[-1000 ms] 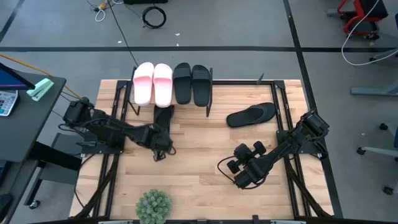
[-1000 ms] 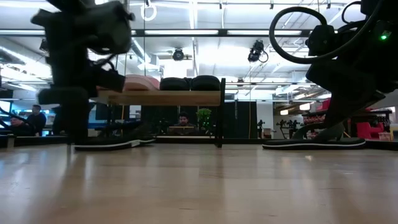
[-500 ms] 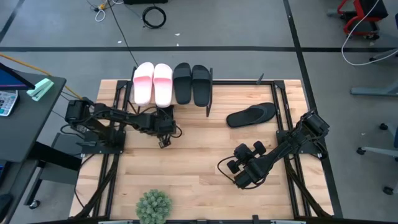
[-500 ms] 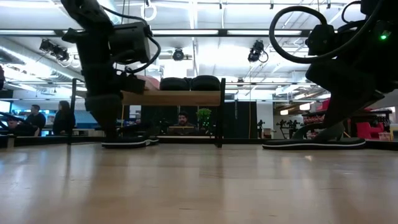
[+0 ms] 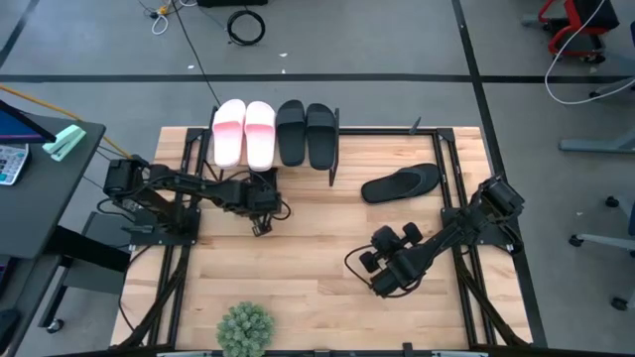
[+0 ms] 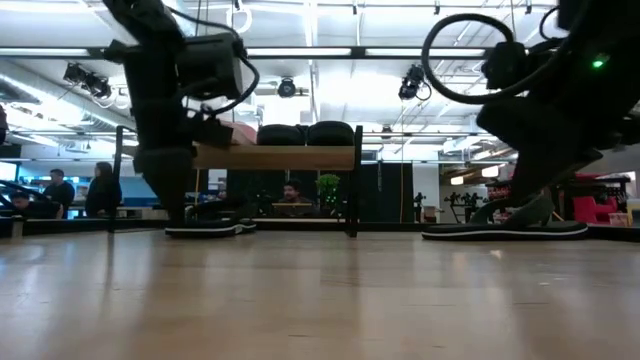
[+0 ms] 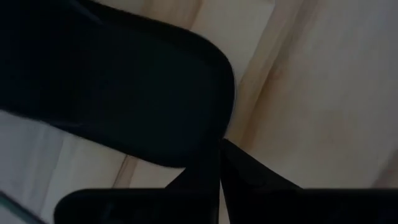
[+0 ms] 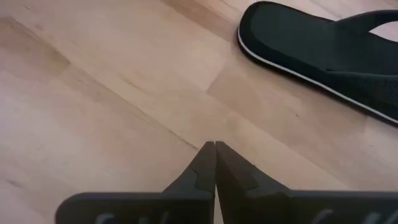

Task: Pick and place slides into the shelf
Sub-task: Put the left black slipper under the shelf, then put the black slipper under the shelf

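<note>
The shelf stands at the table's far edge and carries two pale pink slides and two wide black slides on its top board. A thin black slide lies flat on the table, its far part under the shelf. My left gripper is shut, right at that slide's near end. A second thin black slide lies flat on the table toward the right. My right gripper is shut and empty above bare wood, nearer the front than that slide. My left gripper has its shut fingertips at the rim of the thin slide's rounded near end. It slants steeply down from the near-left side. I cannot tell whether the fingertips touch the rim. The slide lies flat on the table.
A potted plant stands at the table's near edge. Black frame rails run along the table's left and right sides. Bare wood lies between the two arms. People show in the room beyond the table in the low view.
My left gripper has swung toward the far edge and the shelf, staying shut. The thin black slide in front of it has slid along the table, farther under the shelf. The gripper is moving now.
</note>
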Robot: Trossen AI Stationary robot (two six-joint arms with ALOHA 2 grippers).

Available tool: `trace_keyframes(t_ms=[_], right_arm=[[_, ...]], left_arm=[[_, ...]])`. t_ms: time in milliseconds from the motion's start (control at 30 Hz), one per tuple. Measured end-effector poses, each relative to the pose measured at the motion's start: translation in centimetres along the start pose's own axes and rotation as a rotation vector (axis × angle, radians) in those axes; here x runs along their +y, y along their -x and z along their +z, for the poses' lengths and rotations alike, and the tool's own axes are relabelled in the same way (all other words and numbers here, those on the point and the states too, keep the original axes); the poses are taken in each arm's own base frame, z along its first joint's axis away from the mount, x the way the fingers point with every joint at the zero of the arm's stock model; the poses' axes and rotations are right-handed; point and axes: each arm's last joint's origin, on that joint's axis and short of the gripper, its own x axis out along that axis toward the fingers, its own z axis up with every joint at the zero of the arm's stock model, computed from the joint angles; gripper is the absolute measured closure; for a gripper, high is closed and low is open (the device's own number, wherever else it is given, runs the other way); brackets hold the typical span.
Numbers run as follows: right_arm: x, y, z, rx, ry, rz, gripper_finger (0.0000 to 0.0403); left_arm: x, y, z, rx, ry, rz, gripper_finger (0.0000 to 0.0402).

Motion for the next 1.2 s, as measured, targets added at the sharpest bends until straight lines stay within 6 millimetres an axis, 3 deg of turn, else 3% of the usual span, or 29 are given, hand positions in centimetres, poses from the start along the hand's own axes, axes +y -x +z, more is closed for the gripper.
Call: trace_keyframes(t_ms=[267, 400, 533, 733, 933, 1100, 1200], right_arm=[[0.4, 0.7, 0.2, -0.052, 0.225, 0.024, 0.0393], [0.7, 1.9, 0.9, -0.073, 0.207, 0.013, 0.0399], [-0.5, 2.4, 1.8, -0.057, 0.179, -0.108, 0.0399], [-2.4, 1.1, 3.5, 0.152, 0.191, -0.324, 0.0378], [-2.3, -1.3, 5.4, 0.331, 0.421, -0.287, 0.0332], [-3.1, -3.5, 7.7, 0.356, 0.431, -0.332, 0.0283], [-3.9, -5.1, 9.2, 0.410, 0.523, -0.347, 0.0253]], left_arm=[[-1.9, 5.1, 2.4, -0.058, -0.108, 0.046, 0.0396], [-3.1, 8.1, 3.7, -0.138, -0.164, 0.026, 0.0390], [-3.8, 10.2, 4.8, -0.218, -0.205, -0.006, 0.0373], [-4.2, 10.7, 5.7, -0.315, -0.230, -0.033, 0.0370], [-4.2, 10.6, 5.7, -0.312, -0.211, -0.035, 0.0385], [-4.2, 10.6, 5.7, -0.312, -0.200, -0.037, 0.0393], [-4.2, 10.6, 5.7, -0.312, -0.200, -0.037, 0.0391]])
